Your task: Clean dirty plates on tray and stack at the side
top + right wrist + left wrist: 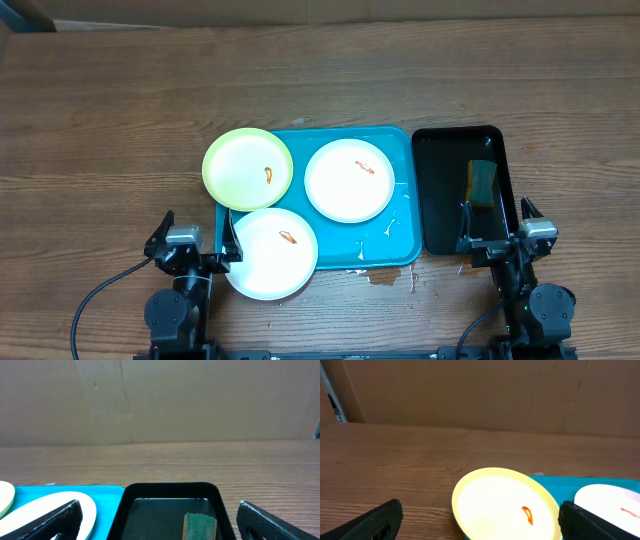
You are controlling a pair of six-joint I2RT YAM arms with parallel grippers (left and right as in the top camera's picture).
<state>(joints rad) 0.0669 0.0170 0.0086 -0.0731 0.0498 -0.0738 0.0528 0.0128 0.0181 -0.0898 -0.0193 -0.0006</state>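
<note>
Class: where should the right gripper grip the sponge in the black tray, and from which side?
Best from above, jaws across its narrow width: the sponge lies low inside the black tray, whose raised rim likely blocks a sideways approach.

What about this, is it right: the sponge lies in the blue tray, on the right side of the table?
Not quite. The sponge lies in the black tray, not in the blue tray. It is on the right side of the table, as you say. The overhead view shows this most clearly.
</note>
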